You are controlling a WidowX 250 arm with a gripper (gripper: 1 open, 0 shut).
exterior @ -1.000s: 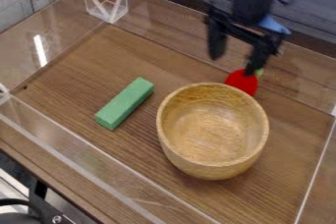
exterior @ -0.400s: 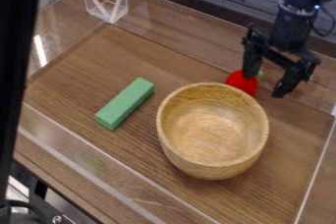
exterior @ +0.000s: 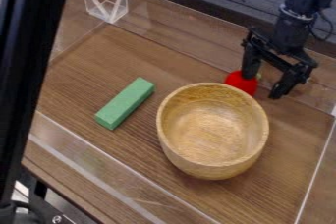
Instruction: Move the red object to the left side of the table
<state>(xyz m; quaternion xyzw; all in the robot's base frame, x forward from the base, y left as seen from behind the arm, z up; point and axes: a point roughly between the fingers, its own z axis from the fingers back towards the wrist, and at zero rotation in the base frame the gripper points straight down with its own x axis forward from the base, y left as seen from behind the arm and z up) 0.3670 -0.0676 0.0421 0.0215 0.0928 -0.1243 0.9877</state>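
Observation:
The red object [exterior: 239,80] is a small red toy lying on the brown wood-grain table [exterior: 92,76], just behind the far rim of a wooden bowl. My gripper [exterior: 270,79] hangs over the right part of the table with its black fingers [exterior: 250,69] spread open, nothing between them. The left finger stands just beside and partly in front of the red toy; the right finger is clear of it. I cannot tell whether the finger touches the toy.
A large wooden bowl [exterior: 213,130] stands at centre right. A green rectangular block [exterior: 125,103] lies to its left. Clear acrylic walls [exterior: 105,4] border the tabletop. A dark vertical bar [exterior: 24,81] blocks the left of the view.
My gripper has moved right and lower, from above the toy to beside it, staying open. The dark bar at the left has widened. The toy, bowl and block have not moved.

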